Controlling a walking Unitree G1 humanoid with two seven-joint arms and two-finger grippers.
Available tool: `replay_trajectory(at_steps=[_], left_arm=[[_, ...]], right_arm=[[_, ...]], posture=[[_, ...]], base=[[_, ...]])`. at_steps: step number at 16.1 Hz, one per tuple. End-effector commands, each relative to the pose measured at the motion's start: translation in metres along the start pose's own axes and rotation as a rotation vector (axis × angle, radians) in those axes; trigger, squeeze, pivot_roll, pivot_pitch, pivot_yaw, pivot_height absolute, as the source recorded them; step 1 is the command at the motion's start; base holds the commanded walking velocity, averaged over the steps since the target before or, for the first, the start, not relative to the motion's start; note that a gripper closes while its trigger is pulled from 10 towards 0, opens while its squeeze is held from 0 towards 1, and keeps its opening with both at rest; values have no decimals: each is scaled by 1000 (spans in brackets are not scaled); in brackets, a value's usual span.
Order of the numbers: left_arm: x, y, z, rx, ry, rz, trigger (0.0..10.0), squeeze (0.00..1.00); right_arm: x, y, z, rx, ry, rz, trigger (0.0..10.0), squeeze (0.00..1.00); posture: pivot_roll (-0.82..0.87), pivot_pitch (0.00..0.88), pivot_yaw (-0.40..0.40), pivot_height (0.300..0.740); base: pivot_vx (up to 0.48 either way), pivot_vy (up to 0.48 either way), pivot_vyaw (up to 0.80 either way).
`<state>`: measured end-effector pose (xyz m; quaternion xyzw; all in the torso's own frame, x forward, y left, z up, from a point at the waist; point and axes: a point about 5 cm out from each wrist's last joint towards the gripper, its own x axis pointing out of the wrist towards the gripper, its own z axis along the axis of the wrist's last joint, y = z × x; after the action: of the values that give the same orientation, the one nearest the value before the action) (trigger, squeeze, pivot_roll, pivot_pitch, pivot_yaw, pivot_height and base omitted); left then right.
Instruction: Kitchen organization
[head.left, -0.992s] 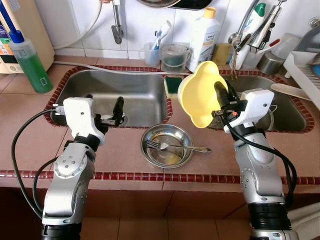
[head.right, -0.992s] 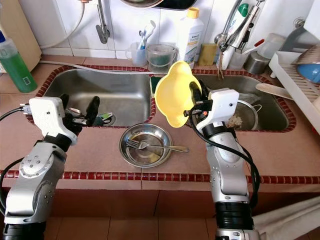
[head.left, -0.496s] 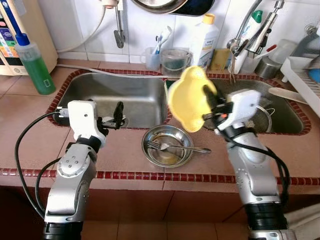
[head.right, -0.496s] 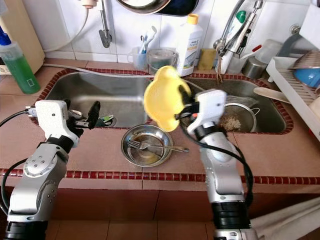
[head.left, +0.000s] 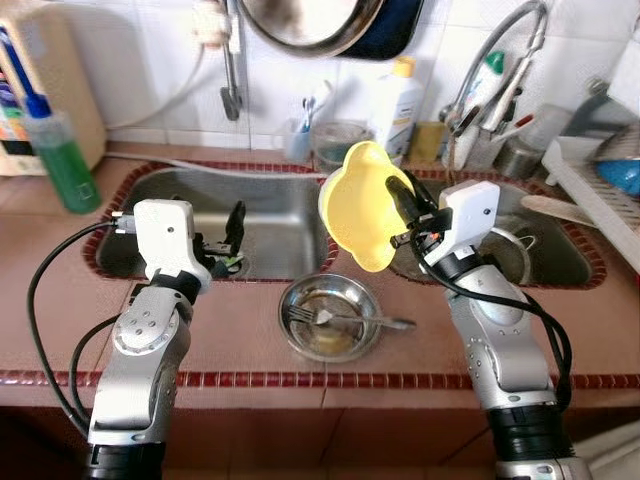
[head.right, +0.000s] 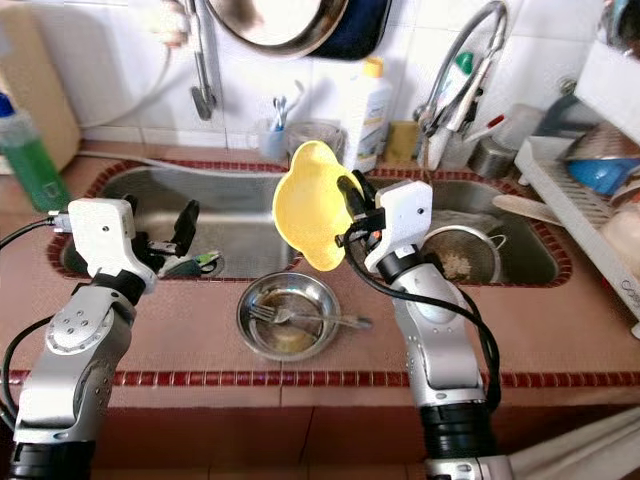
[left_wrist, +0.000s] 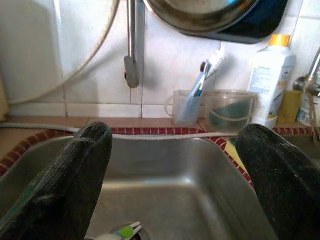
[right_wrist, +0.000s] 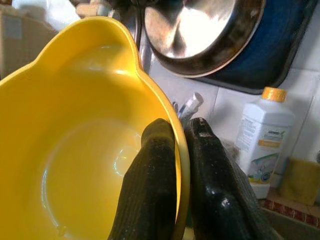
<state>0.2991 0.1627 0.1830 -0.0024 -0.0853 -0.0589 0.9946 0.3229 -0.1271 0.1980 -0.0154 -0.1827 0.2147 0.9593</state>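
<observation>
Head stereo pair looks forward and down over the surface and double sink. Wrist cameras face the tiled wall, close; both show the white bottle.

The yellow bowl hides part of the right gripper and some of the sink behind it. The pan on the wall is cut off at the top, and the green bottle looks blurry

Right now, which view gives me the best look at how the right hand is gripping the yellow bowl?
The right wrist view: both fingers pinch the yellow bowl at its rim, one inside, one outside. The eye views show the bowl held tilted above the counter by the right hand, without pinch detail.
</observation>
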Motion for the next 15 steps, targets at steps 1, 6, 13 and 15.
replay_trajectory(at_steps=[1, 6, 13, 15], left_arm=[[2, 1, 2, 7, -6, 7, 10000, 0], [2, 2, 3, 7, -7, 7, 10000, 0], [3, -11, 14, 35, 16, -60, 10000, 0], [-2, -21, 17, 93, 24, -150, 10000, 0]], right_arm=[[4, 1, 6, 0, -22, 16, 10000, 0], [2, -1, 5, 1, -15, 11, 10000, 0], [-1, -30, -9, 35, 143, -120, 10000, 0], [-2, -40, -11, 16, 176, -138, 10000, 0]], posture=[[-21, 0, -59, 740], [-25, 0, -59, 740], [-37, 15, -53, 740], [-36, 35, -50, 740]], base=[[379, 0, 0], [379, 0, 0], [47, 0, 0], [0, 0, 0]])
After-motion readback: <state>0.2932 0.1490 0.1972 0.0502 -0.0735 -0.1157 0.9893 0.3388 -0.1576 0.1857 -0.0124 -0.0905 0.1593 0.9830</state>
